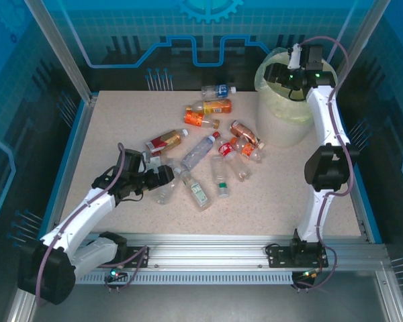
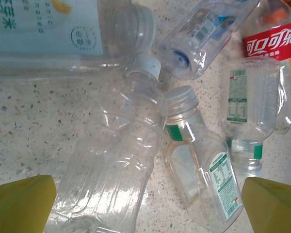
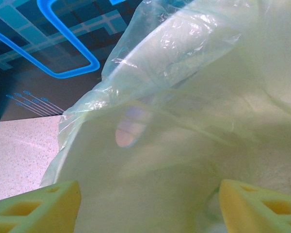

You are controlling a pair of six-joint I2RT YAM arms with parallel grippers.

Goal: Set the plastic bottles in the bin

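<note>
**Bottle clearance: left tool over the near pile, right tool at the bin**

Item: plastic bottles. About a dozen lie loose on the speckled surface, scattered from the centre toward the far edge. All rest on their sides and several touch or overlap. None can be made out inside the bin through its liner.

Item: bin. It stands at the far right of the surface, lined with a translucent yellowish bag, just beside the nearest amber bottle.

Item: right tool. It hangs over the bin's mouth. In the wrist view the right tool has its fingers apart with nothing between them.

Item: left tool. It sits low over the near-left pile. In its wrist view the left tool is spread wide, its yellow fingers flanking two bottles at once. One is a ribbed clear bottle and the other a green-labelled bottle, their necks touching.

Handling note, as a judgement: the step in hand is a pick by the left tool. Closing now would likely catch both bottles and squeeze one out. It is better to shift sideways to centre on one body, cross its long axis and close gently, since thin empty plastic buckles and slides
</note>
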